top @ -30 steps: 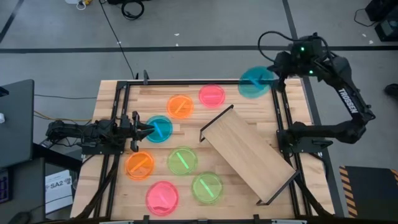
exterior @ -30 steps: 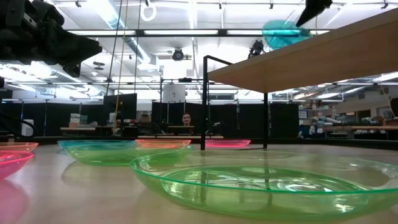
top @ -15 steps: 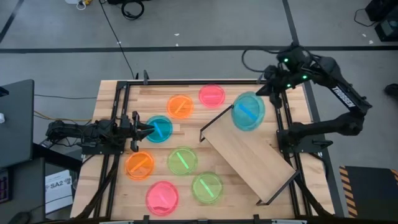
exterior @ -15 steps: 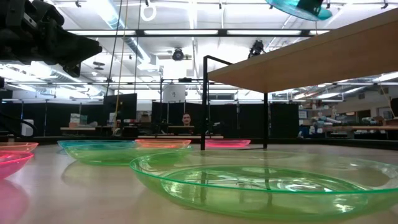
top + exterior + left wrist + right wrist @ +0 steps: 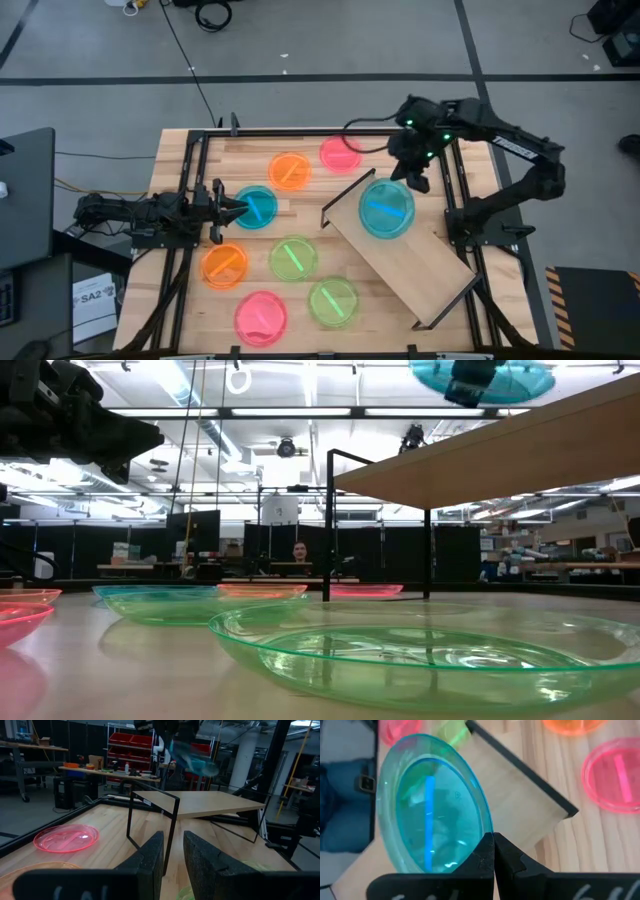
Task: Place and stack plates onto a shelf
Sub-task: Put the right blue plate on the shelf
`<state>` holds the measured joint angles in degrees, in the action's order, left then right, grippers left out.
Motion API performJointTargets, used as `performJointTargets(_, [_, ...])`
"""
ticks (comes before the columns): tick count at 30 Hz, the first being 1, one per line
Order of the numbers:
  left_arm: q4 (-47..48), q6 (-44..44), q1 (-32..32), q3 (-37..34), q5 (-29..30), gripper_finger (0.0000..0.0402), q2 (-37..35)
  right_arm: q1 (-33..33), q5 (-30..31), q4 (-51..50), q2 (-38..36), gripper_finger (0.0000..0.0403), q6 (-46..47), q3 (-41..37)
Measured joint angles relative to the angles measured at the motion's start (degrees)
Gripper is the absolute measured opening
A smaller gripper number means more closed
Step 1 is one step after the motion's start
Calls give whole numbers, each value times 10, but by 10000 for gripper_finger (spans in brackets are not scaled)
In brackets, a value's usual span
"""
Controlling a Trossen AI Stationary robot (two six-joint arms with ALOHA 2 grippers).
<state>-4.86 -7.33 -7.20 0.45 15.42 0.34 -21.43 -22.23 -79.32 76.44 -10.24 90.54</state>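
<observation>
Eight plates: small round discs of see-through plastic, each crossed by a centre bar.
On the counter [image 5: 180,150]: seven plates lie flat on the slatted wood: two pink [image 5: 341,153] [image 5: 261,316], two orange [image 5: 290,170] [image 5: 225,264], two green [image 5: 293,258] [image 5: 332,300] and one blue plate [image 5: 258,206].
In the air: a second blue plate [image 5: 386,209], held tilted over the upper end of the shelf, apart from the plank in the low view.
Shelf [image 5: 415,260]: a bare rectangular plank of pale wood on a thin black wire frame, set at a slant across the counter's right half; nothing rests on it.
Right hand [image 5: 411,181]: fingers pinched tight on the rim of the raised blue plate, at the edge nearer the counter's far side.
Left hand [image 5: 234,207]: at the counter's left side, fingers a narrow gap apart and holding nothing, tips at the edge of the blue plate lying there.
</observation>
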Motion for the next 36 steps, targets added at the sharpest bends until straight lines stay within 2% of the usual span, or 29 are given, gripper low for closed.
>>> performJointTargets(3, [0,0,0,0,0,79,0,8,17,-12,24,2,-4,0])
performJointTargets(16, [0,0,0,0,0,79,0,8,17,-20,104,4,-4,0])
performJointTargets(36, [1,0,0,0,0,79,0,12,29,-19,150,7,-4,0])
